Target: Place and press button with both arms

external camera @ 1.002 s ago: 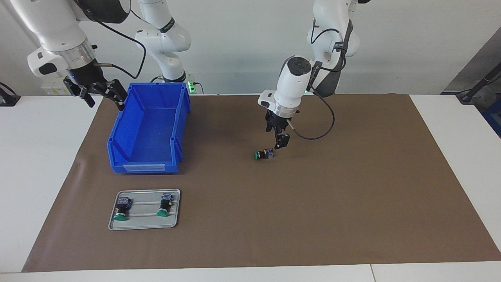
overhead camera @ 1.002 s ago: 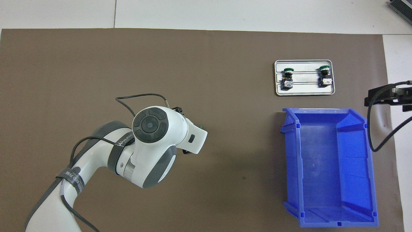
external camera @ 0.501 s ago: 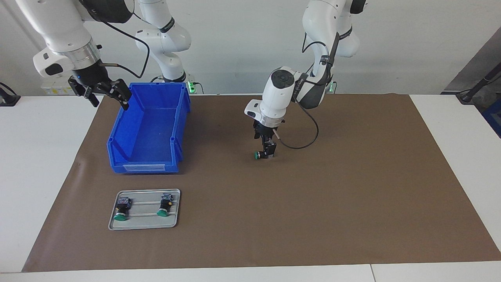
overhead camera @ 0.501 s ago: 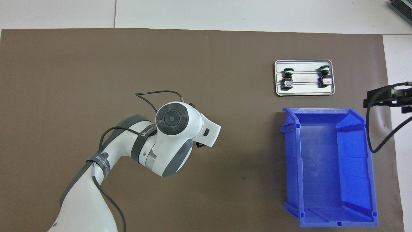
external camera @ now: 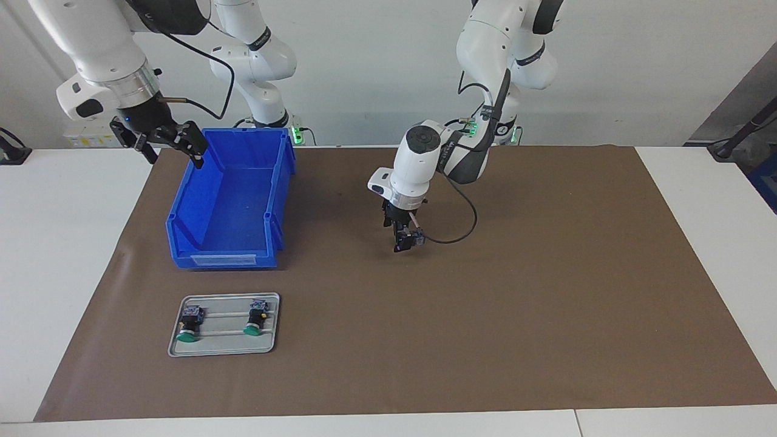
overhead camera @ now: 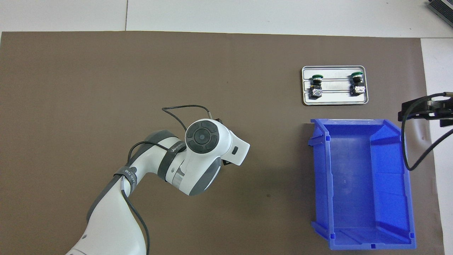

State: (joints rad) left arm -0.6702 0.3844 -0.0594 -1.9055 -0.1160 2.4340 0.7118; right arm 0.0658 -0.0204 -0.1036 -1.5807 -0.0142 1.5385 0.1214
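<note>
A button (external camera: 417,239) lies on its side on the brown mat (external camera: 546,303), near the middle of the table. Only its bluish-grey block shows. My left gripper (external camera: 402,243) is down at this button and covers its green cap. In the overhead view the left arm's wrist (overhead camera: 201,136) hides both the gripper and the button. My right gripper (external camera: 164,142) hangs open and empty over the blue bin's (external camera: 224,260) corner at the right arm's end, and shows partly in the overhead view (overhead camera: 424,109).
A grey tray (external camera: 224,347) (overhead camera: 334,101) lies farther from the robots than the blue bin (overhead camera: 320,184). Two more green-capped buttons (external camera: 189,325) (external camera: 255,320) lie on it. The bin stands open and holds nothing.
My left gripper has moved toward the right arm's end and come down onto the button, hiding its green cap. The right gripper has hardly moved.
</note>
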